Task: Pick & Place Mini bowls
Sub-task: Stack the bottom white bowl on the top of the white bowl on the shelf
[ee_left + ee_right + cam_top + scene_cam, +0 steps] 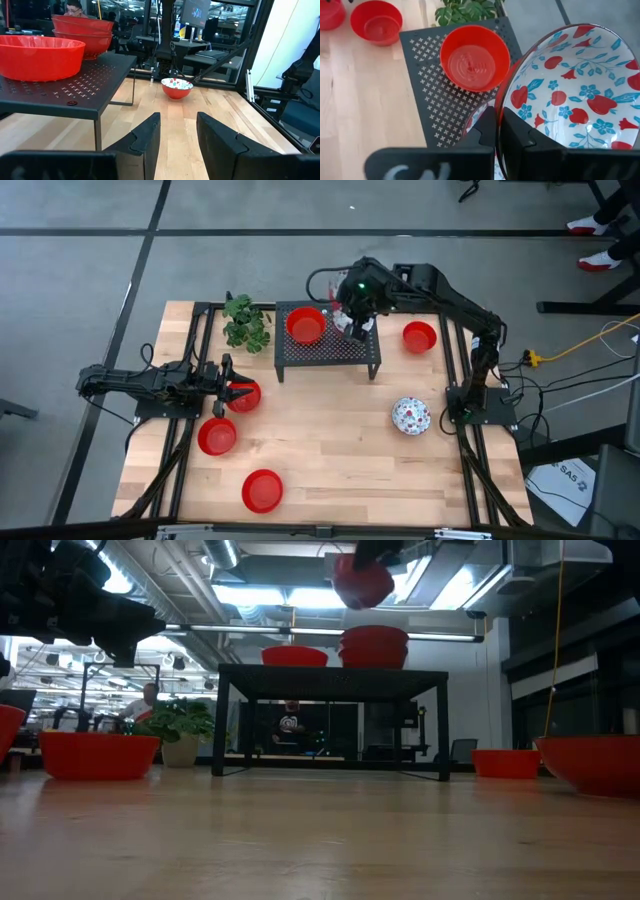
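A black perforated rack [328, 345] stands at the table's far middle. On it sit a plain red mini bowl [306, 326] and a stack of two bowls [374, 647]. My right gripper [352, 315] hangs above that stack, shut on a mini bowl [570, 85] that is red outside and white with red and blue flowers inside. My left gripper [177, 135] waits open and level at the table's left, with nothing between its fingers. A red bowl [243, 395] lies by its fingertips. My right gripper pinches the floral bowl's rim [501, 102], with one finger inside [515, 132] and one outside the wall. The fingers slant down from above. The bowl is lifted clear of the rack [362, 580], tilted, with its open side toward the wrist.
On the table lie red bowls at the left [217, 436], near front [262, 490] and right of the rack [419, 336], and a floral bowl [411, 416] at the right. A green plant [245, 322] stands left of the rack. The middle of the table is bare wood.
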You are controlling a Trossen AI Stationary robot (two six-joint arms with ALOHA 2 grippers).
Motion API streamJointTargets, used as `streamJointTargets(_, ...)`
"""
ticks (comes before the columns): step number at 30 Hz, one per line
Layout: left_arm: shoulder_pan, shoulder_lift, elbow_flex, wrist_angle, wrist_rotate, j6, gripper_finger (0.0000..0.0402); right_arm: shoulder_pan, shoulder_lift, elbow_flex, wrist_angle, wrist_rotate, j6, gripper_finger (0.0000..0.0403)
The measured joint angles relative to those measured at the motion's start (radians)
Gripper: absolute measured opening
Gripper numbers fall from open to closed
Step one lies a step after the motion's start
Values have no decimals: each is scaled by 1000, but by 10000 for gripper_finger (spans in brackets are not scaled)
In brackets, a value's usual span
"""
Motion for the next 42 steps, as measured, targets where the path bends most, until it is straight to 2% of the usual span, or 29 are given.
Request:
streamJointTargets(28, 0, 0, 0, 0, 0, 0, 123, -24, 7, -23, -52, -50, 54, 12)
streamJointTargets(42, 0, 0, 0, 0, 0, 0, 123, -47, 58, -24, -112, -83, 35, 11)
